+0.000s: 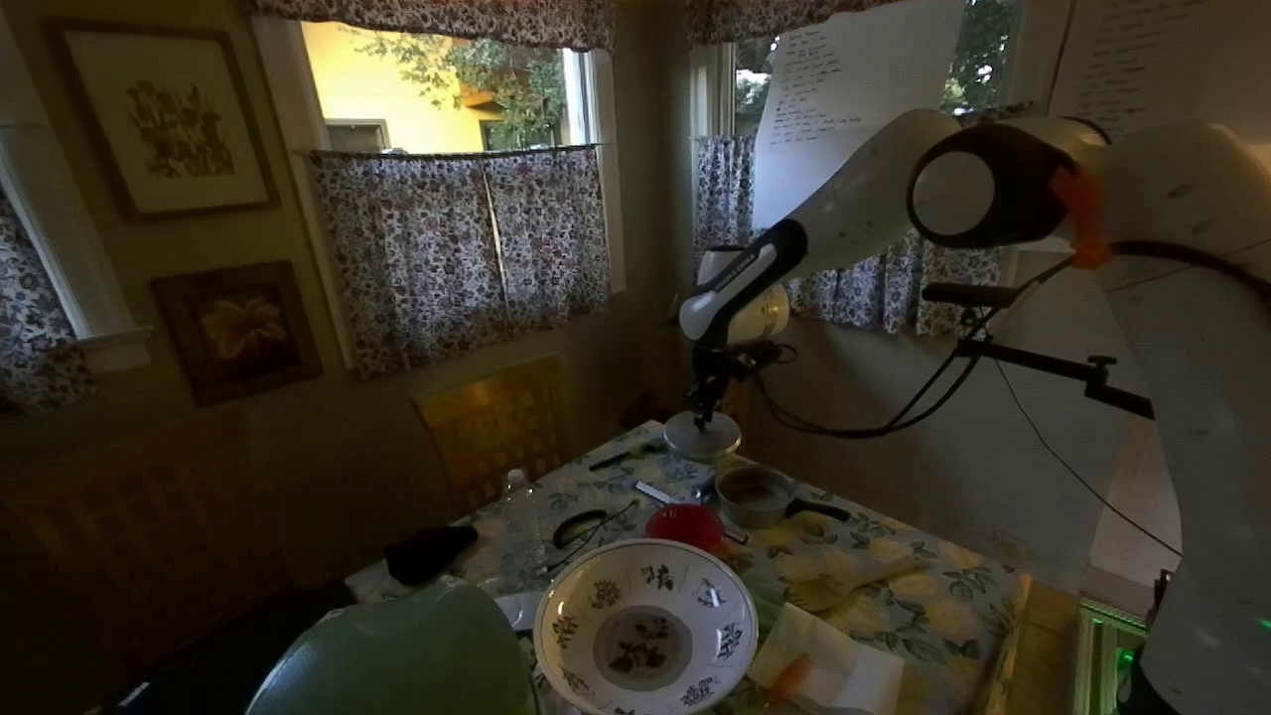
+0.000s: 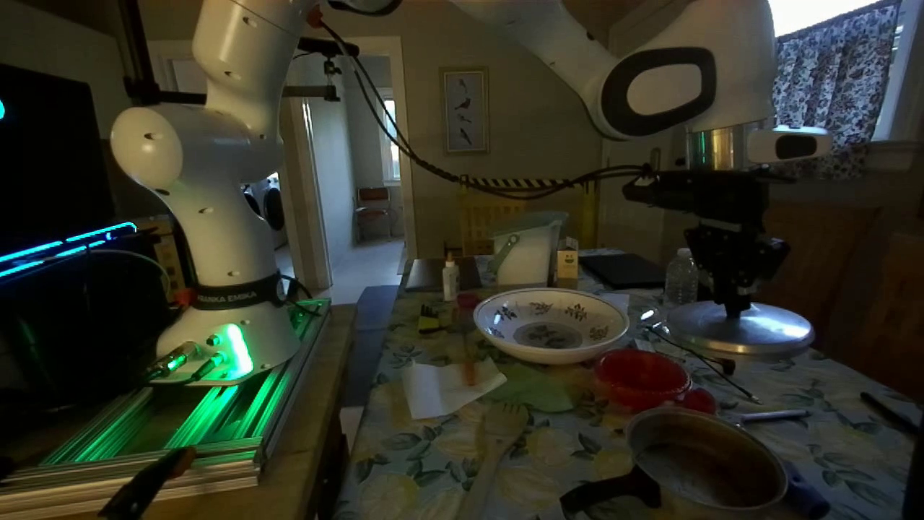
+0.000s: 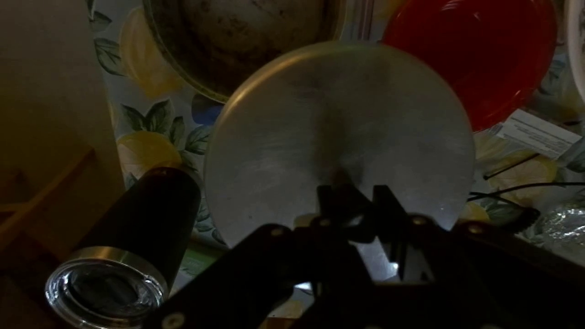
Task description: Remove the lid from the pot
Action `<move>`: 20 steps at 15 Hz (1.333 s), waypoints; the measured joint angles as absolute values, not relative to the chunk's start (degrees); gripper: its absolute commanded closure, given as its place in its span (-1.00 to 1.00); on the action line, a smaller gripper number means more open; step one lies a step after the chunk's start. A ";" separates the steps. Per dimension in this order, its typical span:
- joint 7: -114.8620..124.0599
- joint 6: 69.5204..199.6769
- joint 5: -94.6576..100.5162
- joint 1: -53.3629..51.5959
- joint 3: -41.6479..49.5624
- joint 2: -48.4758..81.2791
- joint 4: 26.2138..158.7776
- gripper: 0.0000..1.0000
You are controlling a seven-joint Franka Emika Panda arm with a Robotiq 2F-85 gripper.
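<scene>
Black two-fingered hand point(image 3: 354, 196) gripped round silver metal lid point(image 3: 338, 137) mid-top, likely for balance; black-handled metal pot point(image 2: 707, 462) sat uncovered below hand, aside.

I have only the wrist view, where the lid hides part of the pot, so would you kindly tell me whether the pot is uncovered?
Observer: Yes, in an exterior view the pot shows its whole mouth, clear of the lid.
Operator: Thank you; which way does its handle point?
Observer: The black handle points to the side where the robot's base stands.
Operator: Does anything lie near it?
Observer: A wooden spatula, flat on the tablecloth.
</scene>
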State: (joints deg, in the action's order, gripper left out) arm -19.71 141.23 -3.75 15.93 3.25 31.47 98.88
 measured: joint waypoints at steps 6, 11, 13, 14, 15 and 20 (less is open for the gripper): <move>-16.73 141.26 -3.76 16.12 3.86 38.17 92.85 0.87; -14.00 141.26 -3.96 16.13 3.39 48.34 80.98 0.87; -12.86 141.24 -3.98 16.27 3.40 51.75 76.42 0.87; -12.54 141.21 -4.14 16.47 3.39 53.32 74.31 0.87; -12.47 141.20 -4.55 16.90 3.11 54.77 72.33 0.87; -12.42 141.09 -4.89 18.76 1.51 60.66 64.75 0.87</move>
